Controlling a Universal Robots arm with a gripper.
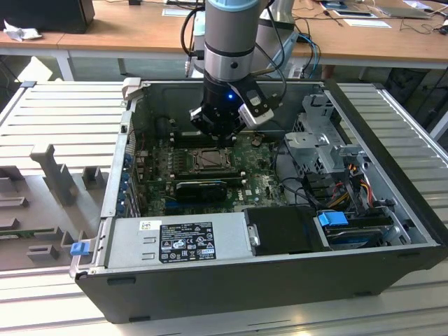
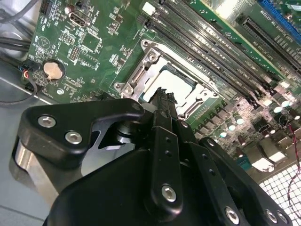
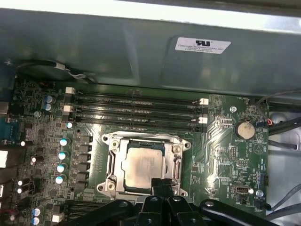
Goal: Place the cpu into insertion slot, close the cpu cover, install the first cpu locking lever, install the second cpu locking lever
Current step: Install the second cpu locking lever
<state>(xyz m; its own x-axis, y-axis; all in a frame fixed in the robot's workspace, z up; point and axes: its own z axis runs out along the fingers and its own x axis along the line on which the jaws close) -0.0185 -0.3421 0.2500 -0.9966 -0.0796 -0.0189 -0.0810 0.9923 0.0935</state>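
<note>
The cpu (image 3: 141,168) is a pale silver square lying flat in the insertion slot (image 1: 210,161) on the green motherboard. The cpu cover (image 3: 177,157), a metal frame with a square window, lies down around the chip. In the second wrist view the cpu (image 2: 176,84) shows through the cpu cover (image 2: 141,70) just past my fingertips. My gripper (image 3: 162,182) hovers at the socket's near edge, its black fingers pressed together with nothing between them. In the exterior view the gripper (image 1: 222,140) hangs just above the socket. I cannot tell how the locking levers stand.
Several long memory slots (image 3: 136,110) run beside the socket, toward the grey case wall (image 3: 141,56). A coin battery (image 3: 244,130) sits on the board. The power supply (image 1: 178,241), a black ridged card slot (image 1: 203,187), the drive cage (image 1: 322,140) and cables (image 1: 336,189) crowd the case.
</note>
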